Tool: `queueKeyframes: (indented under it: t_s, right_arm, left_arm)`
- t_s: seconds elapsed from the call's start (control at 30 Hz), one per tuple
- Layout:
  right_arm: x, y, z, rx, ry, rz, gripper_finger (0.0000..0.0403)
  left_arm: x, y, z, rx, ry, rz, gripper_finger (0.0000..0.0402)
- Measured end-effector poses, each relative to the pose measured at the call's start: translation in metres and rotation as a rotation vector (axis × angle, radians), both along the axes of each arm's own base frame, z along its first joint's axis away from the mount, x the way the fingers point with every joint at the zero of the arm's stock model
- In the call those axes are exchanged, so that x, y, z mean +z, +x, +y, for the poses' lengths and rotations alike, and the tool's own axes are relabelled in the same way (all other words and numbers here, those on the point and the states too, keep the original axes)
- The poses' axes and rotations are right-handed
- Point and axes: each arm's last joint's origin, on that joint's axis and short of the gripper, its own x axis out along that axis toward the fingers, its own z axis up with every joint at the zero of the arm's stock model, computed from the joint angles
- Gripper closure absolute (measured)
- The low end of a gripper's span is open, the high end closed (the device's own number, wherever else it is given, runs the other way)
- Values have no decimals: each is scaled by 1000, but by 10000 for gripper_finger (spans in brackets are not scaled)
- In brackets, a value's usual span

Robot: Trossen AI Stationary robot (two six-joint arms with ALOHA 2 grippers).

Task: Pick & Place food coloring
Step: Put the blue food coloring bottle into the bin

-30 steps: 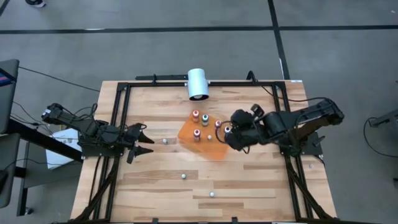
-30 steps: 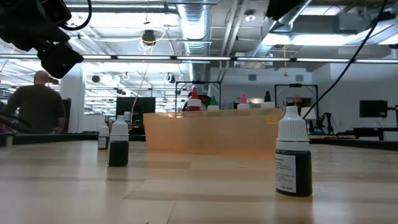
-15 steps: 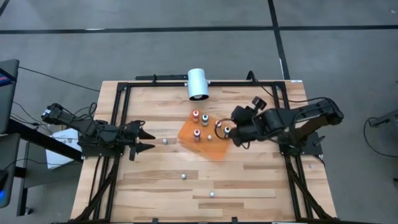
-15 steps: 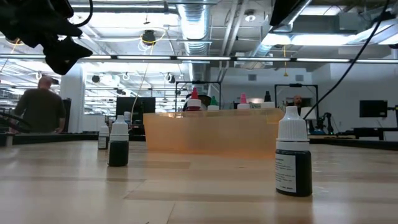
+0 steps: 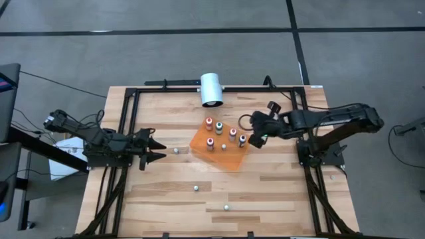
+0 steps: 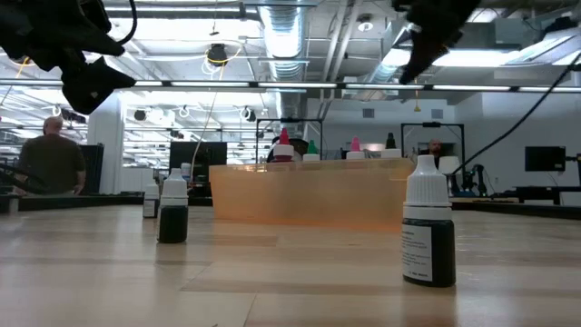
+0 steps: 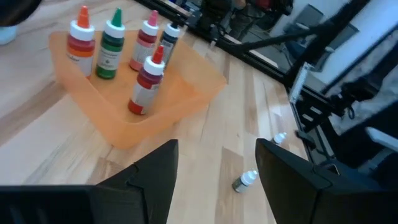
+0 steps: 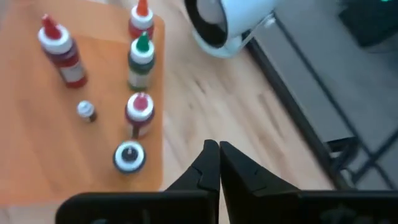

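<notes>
Several tiny food coloring bottles (image 5: 219, 126) with red, green, pink and dark tops stand upright on an orange tray (image 5: 229, 159), also seen in the left wrist view (image 7: 148, 81) and the right wrist view (image 8: 141, 59). Three more white-capped bottles (image 5: 176, 151) (image 5: 196, 188) (image 5: 226, 207) sit loose on the wood. My right gripper (image 5: 255, 139) (image 8: 217, 149) is shut and empty, just off the tray's right end beside the dark-topped bottle (image 8: 129, 155). My left gripper (image 5: 159, 152) (image 7: 217, 180) is open and empty, left of the tray near the closest loose bottle.
A large white cylinder (image 5: 211, 89) lies at the table's far edge behind the tray. A black frame (image 5: 126, 126) borders the table's left, far and right sides. Two of the loose bottles stand on the wood between the tray and the near edge. A person (image 6: 54, 159) is in the room beyond.
My right gripper has drawn back from over the tray's right end toward the table's right edge. A dark-topped bottle now stands uncovered where the gripper was.
</notes>
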Motion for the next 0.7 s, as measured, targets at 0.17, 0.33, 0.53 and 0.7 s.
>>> queueKeyframes:
  t_s: [0.17, 0.33, 0.53, 0.7]
  right_arm:
    - [-10, -29, -9, 18, 84, -93, 395]
    - [-11, -56, -16, 43, 149, -282, 400]
    - [-15, -88, -21, 46, 149, -468, 401]
    - [-22, -108, -21, 40, 147, -540, 402]
  left_arm:
    - [-3, 5, 1, 103, -47, 25, 195]
    - [-10, 15, -3, 139, -75, 75, 195]
    - [-21, 33, -6, 158, -93, 138, 195]
    - [-33, 43, -2, 151, -150, 240, 195]
